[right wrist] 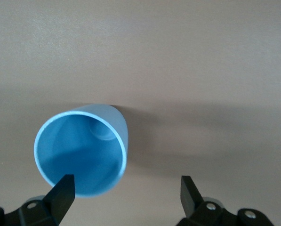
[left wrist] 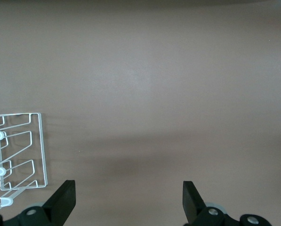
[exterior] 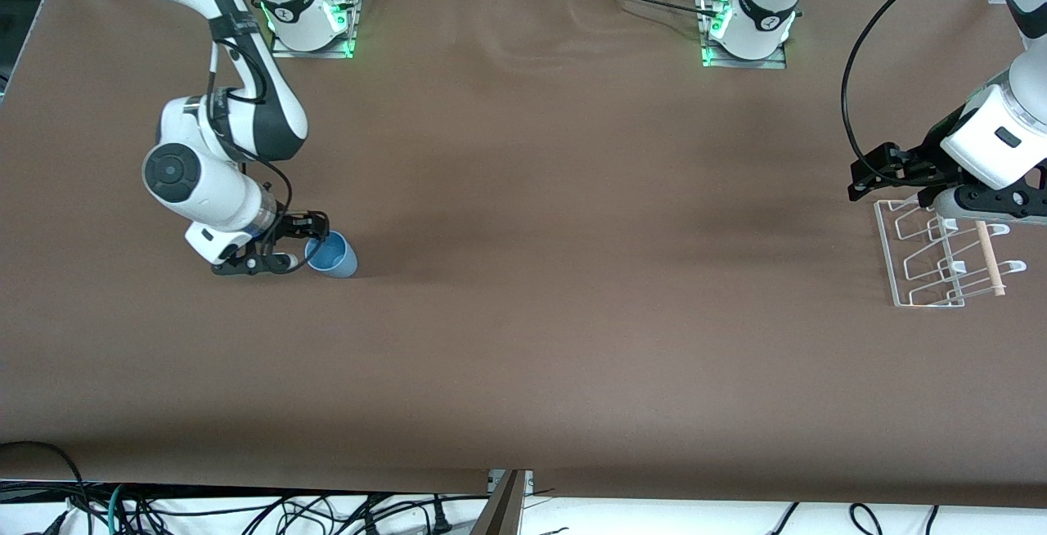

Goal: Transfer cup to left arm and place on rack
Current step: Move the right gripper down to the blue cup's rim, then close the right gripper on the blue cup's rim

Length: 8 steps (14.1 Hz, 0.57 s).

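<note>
Light-blue plastic, the cup (exterior: 331,255) stands upright on the brown worktop (exterior: 572,314) at the right arm's end, its open mouth facing straight up. The right wrist view looks straight into the cup (right wrist: 81,149): nothing is in it, only the round bottom. At the left arm's end the white wire rack (exterior: 941,261) stands on the worktop with its pale wooden rod (exterior: 988,258) along one side; its loop pegs carry nothing.

The cloth-covered worktop runs bare between cup and rack, which are well apart. The rack sits close to the worktop's edge at the left arm's end; the cup has open surface all round it except where the gripper is.

The right gripper is low at the cup's mouth with its fingers (right wrist: 62,193) spread wide. In the right wrist view one finger overlaps the rim's edge and the other stands clear to one side, so the cup is off-centre in the gap, not clamped. The left gripper (exterior: 896,171) hangs over the rack's end nearest the arm bases, fingers (left wrist: 62,200) wide and holding nothing, the rack (left wrist: 18,155) beside one finger in its wrist view.
</note>
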Each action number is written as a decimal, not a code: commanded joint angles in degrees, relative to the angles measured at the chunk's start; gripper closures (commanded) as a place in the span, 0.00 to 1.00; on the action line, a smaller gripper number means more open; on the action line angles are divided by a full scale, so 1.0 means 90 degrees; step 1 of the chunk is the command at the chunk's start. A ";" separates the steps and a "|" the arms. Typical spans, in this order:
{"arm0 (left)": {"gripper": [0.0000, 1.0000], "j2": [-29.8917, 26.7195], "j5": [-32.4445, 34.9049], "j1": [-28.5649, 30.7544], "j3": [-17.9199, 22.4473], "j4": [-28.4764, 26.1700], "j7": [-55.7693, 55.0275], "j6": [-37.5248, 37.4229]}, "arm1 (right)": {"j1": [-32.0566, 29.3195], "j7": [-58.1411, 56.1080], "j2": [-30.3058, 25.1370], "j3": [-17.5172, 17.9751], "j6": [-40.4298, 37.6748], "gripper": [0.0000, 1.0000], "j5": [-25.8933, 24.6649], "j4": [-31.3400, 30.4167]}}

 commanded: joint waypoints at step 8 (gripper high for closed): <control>0.00 0.0104 -0.0134 -0.0010 0.0017 0.0198 -0.0035 -0.0099 | -0.0037 -0.0054 0.0838 -0.0027 0.0049 0.11 0.0047 0.0608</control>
